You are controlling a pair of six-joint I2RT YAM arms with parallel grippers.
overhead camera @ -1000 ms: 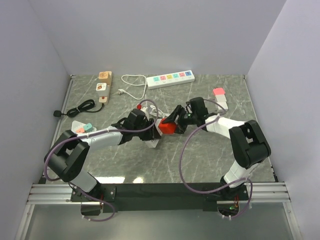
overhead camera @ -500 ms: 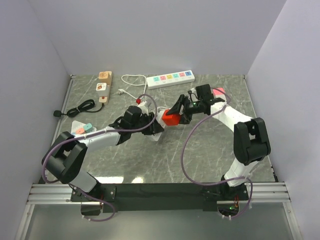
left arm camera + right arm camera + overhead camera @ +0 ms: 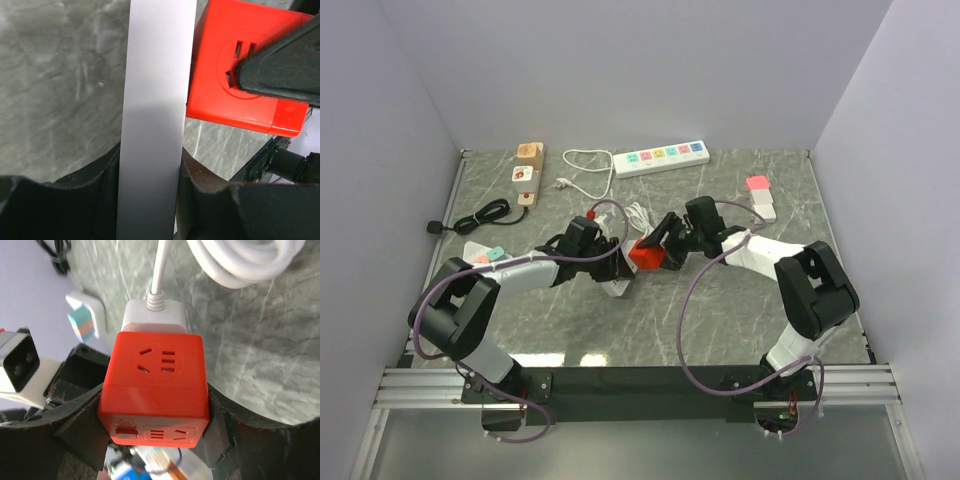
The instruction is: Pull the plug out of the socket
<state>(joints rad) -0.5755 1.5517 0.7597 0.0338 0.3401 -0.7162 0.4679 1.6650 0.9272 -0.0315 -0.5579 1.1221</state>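
The black plug (image 3: 434,228) lies at the far left of the table on its thin black cord (image 3: 488,212), far from both grippers. My right gripper (image 3: 656,248) is shut on a red cube socket (image 3: 645,256), held by its sides in the right wrist view (image 3: 155,405). The cube is plugged into a white power strip with a white cord. My left gripper (image 3: 608,262) is shut on this flat white piece (image 3: 152,100), which lies against the cube's (image 3: 235,85) side; its black fingers (image 3: 200,185) press it.
A white power strip (image 3: 660,158) with coloured sockets lies at the back, a wooden strip (image 3: 528,172) at back left. A white cord coil (image 3: 638,214) lies behind the cube. A pink and white adapter (image 3: 760,195) is at right, a small white strip (image 3: 485,256) at left.
My right gripper lifted the red cube up and to the back right, then brought it back down and left. My left gripper shifted slightly left, still shut on the white piece.
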